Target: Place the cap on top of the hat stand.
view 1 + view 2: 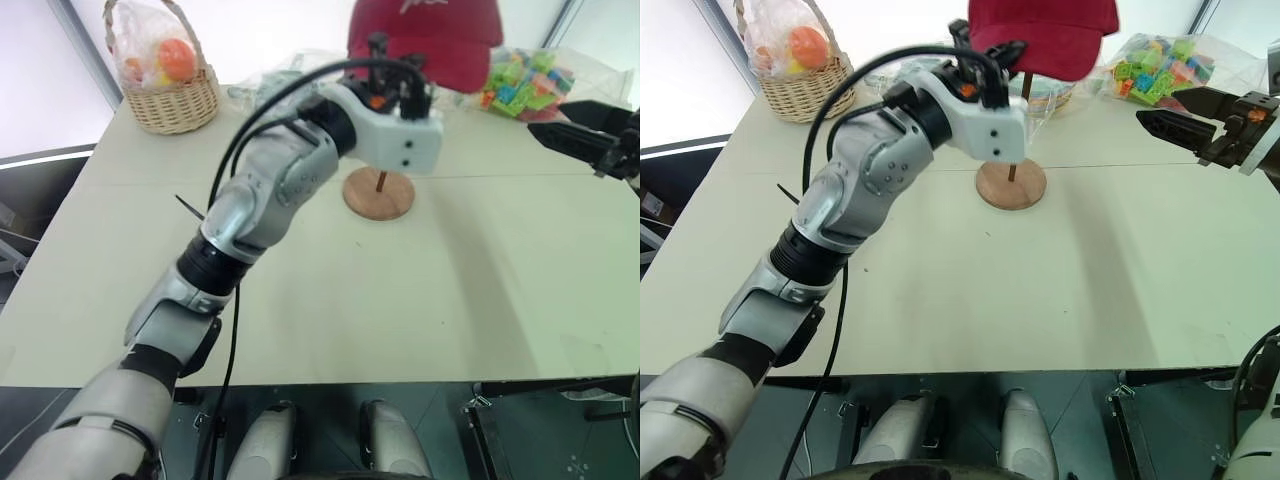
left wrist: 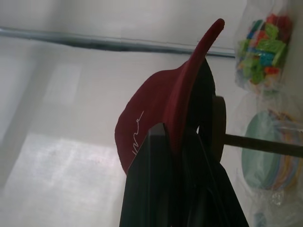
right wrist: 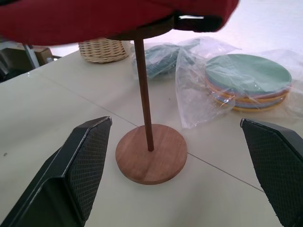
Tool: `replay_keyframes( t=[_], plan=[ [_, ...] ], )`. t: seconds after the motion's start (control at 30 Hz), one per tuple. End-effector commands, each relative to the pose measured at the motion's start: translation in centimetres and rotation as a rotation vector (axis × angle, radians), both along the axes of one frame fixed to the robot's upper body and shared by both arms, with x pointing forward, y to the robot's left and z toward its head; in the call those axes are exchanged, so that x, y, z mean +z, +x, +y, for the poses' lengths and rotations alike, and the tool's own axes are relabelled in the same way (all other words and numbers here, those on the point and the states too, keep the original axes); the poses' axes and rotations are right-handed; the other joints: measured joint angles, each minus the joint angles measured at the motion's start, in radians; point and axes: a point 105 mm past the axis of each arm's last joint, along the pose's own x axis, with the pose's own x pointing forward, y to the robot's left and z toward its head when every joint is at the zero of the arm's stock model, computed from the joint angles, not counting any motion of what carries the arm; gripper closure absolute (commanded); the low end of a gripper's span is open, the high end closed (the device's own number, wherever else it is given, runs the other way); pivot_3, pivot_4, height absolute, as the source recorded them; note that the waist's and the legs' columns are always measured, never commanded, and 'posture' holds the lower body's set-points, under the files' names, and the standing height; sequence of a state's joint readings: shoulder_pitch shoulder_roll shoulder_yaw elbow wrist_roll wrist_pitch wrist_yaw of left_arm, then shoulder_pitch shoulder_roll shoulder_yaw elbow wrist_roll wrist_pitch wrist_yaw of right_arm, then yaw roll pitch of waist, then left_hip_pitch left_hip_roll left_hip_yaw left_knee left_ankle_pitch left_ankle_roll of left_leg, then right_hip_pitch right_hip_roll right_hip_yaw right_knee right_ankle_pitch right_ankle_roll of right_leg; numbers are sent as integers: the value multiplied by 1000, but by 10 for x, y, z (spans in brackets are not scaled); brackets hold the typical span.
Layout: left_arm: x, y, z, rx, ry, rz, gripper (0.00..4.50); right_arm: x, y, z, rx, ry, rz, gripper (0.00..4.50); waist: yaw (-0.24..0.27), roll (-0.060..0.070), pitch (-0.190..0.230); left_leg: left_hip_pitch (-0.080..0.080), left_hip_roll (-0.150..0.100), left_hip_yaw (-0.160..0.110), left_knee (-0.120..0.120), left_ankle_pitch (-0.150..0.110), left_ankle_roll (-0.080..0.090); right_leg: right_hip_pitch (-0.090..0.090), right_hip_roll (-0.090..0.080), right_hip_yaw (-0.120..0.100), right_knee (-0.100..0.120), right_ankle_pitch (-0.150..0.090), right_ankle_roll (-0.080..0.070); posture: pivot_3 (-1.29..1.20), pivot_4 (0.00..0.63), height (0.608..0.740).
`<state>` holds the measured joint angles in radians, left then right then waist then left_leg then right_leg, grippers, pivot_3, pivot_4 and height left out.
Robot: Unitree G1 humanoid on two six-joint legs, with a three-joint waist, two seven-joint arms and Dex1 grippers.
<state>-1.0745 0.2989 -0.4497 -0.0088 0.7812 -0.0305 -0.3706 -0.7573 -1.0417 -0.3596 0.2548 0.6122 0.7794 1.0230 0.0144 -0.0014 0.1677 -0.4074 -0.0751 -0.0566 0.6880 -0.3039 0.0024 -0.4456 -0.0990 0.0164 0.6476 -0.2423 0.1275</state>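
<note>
Cap (image 1: 1042,35), dark red, sits over the disc top of the hat stand (image 3: 149,153), brim pinched between the closed fingers of the left gripper (image 1: 985,60). White script embroidery visible on the front panel in the left wrist view, just beyond the black fingertips (image 2: 151,156). Brim edge runs up and away from the left gripper, with the stand's disc at the open underside of the cap just behind the pinch point. Thin rod drops from under the cap, below and just beyond the left gripper, to the round wooden base on the pale table (image 1: 480,300).

Right gripper (image 1: 1170,124) held off to the far side of the stand from the left gripper, well apart from cap and stand, fingers spread wide with nothing between them. Seen along the right gripper's fingers (image 3: 90,161): stand base and rod centred between the two pads, cap overhead, strap at the back of the cap in view.

Beyond the left gripper: bag of coloured plastic blocks (image 1: 525,78) and a stack of coloured plates (image 3: 248,80) in clear plastic wrap. Off to its outer side, near the far table corner: wicker basket (image 1: 172,100) holding bagged fruit.
</note>
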Motion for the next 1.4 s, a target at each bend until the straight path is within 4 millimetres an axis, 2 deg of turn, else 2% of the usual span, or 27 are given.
replay_keyframes(
  t=[0.03, 0.5, 0.67, 1.1, 1.2, 1.23, 1.4],
  plan=[
    [7, -11, -2, -6, 16, -84, 4429, 15, -6, -2, -1, 2, -67, 0, -1, 0, 0, 0, 0, 0, 0, 0, 0, 0, 0, 0, 0, 0, 0, 0, 150, 740],
    [-30, -2, -3, 62, 142, -27, 4429, 10, -5, -10, -13, 15, -64, 0, -1, 0, 0, 0, 0, 0, 1, 0, 0, 0, 0, 0, 0, 0, 0, 0, 150, 740],
    [-32, 4, 0, 119, 179, -51, 4429, 11, -4, -13, -17, 17, -66, 0, 0, 0, 0, 0, 0, 0, 1, 0, 0, 0, 0, 0, 0, 0, 0, 0, 150, 740],
    [-46, 7, 0, 131, 188, 31, 4429, 10, -3, -14, -15, 16, -72, 0, -1, 0, 0, 0, 0, 0, 1, 0, 0, 0, 0, 0, 0, 0, 0, 0, 150, 740],
    [-47, 7, 1, 131, 181, 36, 3528, 9, -4, -13, -15, 15, -70, 0, -1, 0, 0, 0, 0, 0, 1, 0, 0, 0, 0, 0, 0, 0, 0, 0, 150, 740],
    [-47, 7, 0, 131, 181, 37, 3107, 9, -4, -13, -15, 15, -70, 0, -1, 0, 0, 0, 0, 0, 1, 0, 0, 0, 0, 0, 0, 0, 0, 0, 150, 740],
    [-47, 5, 0, 128, 168, 52, 526, 9, -3, -13, -15, 13, -69, 0, 0, 0, 0, 0, 0, 0, 2, 0, 0, 0, 0, 0, 0, 0, 0, 0, 150, 740]
  ],
)
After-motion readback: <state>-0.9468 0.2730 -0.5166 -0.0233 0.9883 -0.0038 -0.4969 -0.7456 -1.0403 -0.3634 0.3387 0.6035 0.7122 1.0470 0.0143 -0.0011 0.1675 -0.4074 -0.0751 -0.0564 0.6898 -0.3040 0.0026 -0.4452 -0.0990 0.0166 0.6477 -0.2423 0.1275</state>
